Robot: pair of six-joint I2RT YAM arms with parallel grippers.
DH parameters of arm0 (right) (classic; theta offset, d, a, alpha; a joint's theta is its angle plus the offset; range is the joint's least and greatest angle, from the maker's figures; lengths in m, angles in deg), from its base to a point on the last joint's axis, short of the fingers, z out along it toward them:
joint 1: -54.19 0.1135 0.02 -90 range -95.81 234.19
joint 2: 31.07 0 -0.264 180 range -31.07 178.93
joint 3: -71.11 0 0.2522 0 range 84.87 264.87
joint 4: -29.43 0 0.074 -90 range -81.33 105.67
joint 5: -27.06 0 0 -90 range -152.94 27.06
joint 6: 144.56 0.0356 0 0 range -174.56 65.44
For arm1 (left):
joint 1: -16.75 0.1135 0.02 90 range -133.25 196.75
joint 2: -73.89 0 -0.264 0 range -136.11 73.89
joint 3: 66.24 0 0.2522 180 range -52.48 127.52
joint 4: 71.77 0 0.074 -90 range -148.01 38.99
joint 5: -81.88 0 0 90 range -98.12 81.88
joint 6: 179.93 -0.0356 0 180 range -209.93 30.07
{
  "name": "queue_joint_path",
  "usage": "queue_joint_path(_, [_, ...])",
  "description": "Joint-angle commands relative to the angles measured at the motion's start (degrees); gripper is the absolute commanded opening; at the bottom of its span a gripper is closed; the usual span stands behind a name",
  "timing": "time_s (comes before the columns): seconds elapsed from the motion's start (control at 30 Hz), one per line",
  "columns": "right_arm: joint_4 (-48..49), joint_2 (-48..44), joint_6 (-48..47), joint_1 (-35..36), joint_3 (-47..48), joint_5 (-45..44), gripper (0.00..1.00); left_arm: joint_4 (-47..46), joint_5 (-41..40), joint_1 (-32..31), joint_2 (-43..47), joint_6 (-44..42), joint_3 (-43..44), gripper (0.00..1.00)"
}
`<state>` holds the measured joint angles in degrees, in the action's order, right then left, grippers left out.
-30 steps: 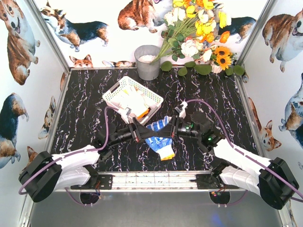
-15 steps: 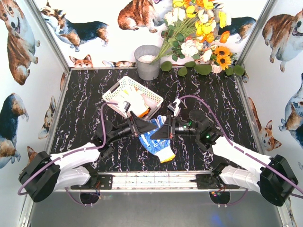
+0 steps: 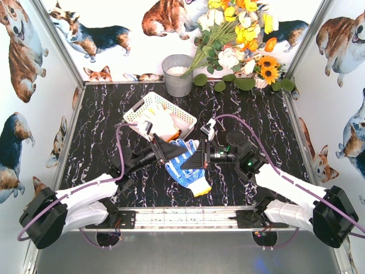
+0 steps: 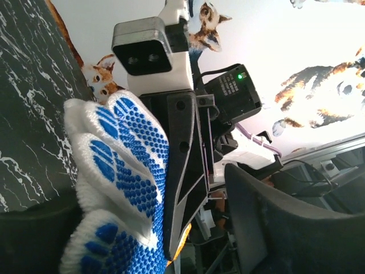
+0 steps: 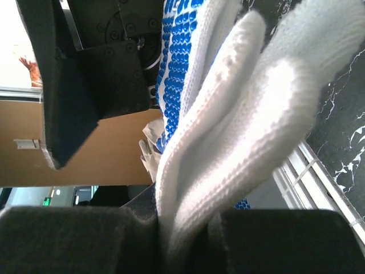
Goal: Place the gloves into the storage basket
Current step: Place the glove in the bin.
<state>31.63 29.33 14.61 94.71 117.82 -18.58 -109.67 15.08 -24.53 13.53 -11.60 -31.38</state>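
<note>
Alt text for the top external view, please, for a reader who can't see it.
Two robot arms meet over a blue-dotted glove: the right gripper pinches it in its jaws, and the left gripper faces it from the opposite side. Just behind, a white lattice storage basket holds pale gloves; a grey metal bucket and flowers stand at the back.

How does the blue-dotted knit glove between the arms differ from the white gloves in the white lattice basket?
The blue-dotted knit glove hangs pinched in the right gripper; the white gloves lie in the white lattice basket. The blue-dotted knit glove has a patterned palm; the white gloves look plain. Both are white-bodied gloves.
</note>
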Motion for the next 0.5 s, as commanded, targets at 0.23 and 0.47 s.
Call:
queue_joint_path(0.23, [-10.07,4.89,-10.63,-0.66,9.84,-4.04,0.00,3.33,-2.76,3.49,-0.15,-7.31,2.06,0.11])
queue_joint_path(0.47, [-15.72,15.40,-19.47,-4.44,19.03,-3.15,0.00,6.80,-2.68,8.23,-2.78,-16.40,5.41,0.00])
